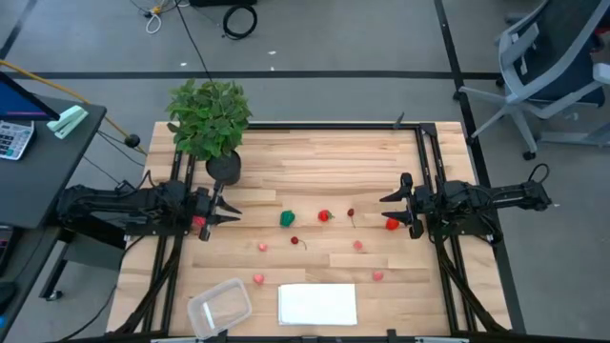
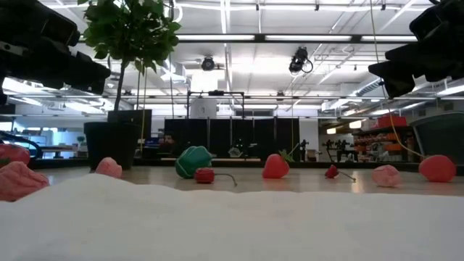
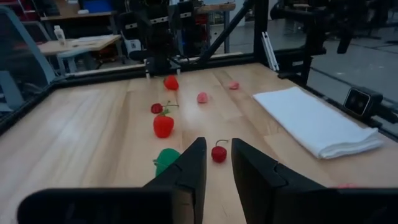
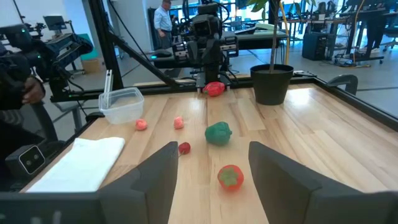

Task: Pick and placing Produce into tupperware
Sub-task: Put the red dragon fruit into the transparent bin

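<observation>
Wooden table (image 1: pixel 315 152) holds scattered produce (image 1: pixel 325 216), tupperware (image 1: pixel 220 307) empty at the near-left corner; left gripper (image 1: pixel 229 210) and right gripper (image 1: pixel 393 206) both apart, empty; pieces look light, rigid, roll-prone, best pinched across the body.

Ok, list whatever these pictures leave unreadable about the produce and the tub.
Low view: the white cloth fills the foreground, the tupperware is out of frame to the left.
High view: the red piece by the left gripper is too small to tell whether it lies on the table.
Low view: the left edge crops a dark-red piece.
</observation>
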You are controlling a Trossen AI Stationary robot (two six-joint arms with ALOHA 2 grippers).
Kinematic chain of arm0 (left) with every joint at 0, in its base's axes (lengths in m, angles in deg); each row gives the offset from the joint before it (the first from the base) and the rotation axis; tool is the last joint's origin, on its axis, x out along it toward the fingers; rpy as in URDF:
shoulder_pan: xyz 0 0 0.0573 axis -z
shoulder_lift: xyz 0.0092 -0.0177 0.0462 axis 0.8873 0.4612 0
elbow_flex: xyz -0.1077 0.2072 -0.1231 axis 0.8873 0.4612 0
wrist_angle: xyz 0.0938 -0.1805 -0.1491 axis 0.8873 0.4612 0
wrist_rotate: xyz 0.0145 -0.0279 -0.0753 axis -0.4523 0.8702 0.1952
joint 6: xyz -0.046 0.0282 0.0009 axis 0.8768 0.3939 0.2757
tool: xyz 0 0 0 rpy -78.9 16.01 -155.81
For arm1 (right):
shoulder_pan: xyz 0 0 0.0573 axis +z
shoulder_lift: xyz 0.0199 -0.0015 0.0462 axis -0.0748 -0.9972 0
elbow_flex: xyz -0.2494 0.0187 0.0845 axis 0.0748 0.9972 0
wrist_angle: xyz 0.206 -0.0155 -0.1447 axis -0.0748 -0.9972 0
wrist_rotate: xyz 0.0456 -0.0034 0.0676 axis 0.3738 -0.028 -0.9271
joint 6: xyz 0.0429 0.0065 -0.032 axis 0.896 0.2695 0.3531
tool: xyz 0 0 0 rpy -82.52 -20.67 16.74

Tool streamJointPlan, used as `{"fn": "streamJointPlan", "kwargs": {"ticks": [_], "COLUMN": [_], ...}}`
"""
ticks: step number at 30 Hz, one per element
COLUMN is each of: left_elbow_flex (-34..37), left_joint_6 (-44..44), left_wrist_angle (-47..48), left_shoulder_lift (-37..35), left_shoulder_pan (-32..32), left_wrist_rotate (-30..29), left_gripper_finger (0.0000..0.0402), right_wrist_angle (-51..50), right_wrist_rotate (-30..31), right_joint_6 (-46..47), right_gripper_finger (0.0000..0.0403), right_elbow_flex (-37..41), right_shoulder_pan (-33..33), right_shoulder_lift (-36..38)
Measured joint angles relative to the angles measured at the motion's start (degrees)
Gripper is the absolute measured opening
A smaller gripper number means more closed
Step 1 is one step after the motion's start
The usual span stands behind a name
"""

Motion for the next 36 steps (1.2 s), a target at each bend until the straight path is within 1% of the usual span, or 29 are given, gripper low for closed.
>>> {"fn": "streamJointPlan", "kwargs": {"ticks": [3, 6, 9, 12, 16, 19, 22, 24, 28, 30, 32, 36], "left_elbow_flex": [0.0, 0.0, 0.0, -0.1, -0.1, -0.1, -0.1, -0.1, -0.1, -0.1, -0.1, -0.1], "left_joint_6": [-0.2, -7.7, -11.4, -10.5, -10.0, -10.4, -10.3, -9.5, -2.1, -0.2, 0.9, 5.9], "left_wrist_angle": [-2.1, -6.0, -11.0, -16.0, -19.3, -19.0, -17.4, -15.6, -15.1, -15.1, -15.1, -15.1], "left_shoulder_lift": [0.0, 0.0, 0.0, 0.0, 0.0, 0.0, 0.0, 0.0, 0.0, 0.0, 0.0, 0.0], "left_shoulder_pan": [0.0, 0.0, 0.0, 0.0, 0.0, 0.0, 0.0, 0.1, 0.0, 0.0, 0.0, 0.0], "left_wrist_rotate": [-0.9, -3.2, -3.9, -3.9, -3.8, -3.8, -4.0, -5.9, -15.0, -16.2, -16.3, -16.4], "left_gripper_finger": [0.0084, 0.0081, 0.0077, 0.0074, 0.0068, 0.0064, 0.0069, 0.0078, 0.0110, 0.0130, 0.0153, 0.0198], "right_wrist_angle": [0.0, 0.0, 0.0, 0.0, 0.0, 0.0, 0.0, 0.0, 0.0, 0.0, 0.0, 0.0], "right_wrist_rotate": [0.0, 0.0, 0.0, 0.0, 0.0, 0.0, 0.0, 0.0, 0.0, 0.0, 0.0, 0.0], "right_joint_6": [0.0, 0.0, 0.0, 0.0, 0.0, 0.0, 0.0, 0.0, 0.0, 0.0, 0.0, 0.0], "right_gripper_finger": [0.0206, 0.0206, 0.0206, 0.0206, 0.0206, 0.0206, 0.0206, 0.0206, 0.0206, 0.0206, 0.0206, 0.0206], "right_elbow_flex": [0.0, 0.0, 0.0, 0.0, 0.0, 0.0, 0.0, 0.0, 0.0, 0.0, 0.0, 0.0], "right_shoulder_pan": [0.0, 0.0, 0.0, 0.0, 0.0, 0.0, 0.0, 0.0, 0.0, 0.0, 0.0, 0.0], "right_shoulder_lift": [0.0, 0.0, 0.0, 0.0, 0.0, 0.0, 0.0, 0.0, 0.0, 0.0, 0.0, 0.0]}}
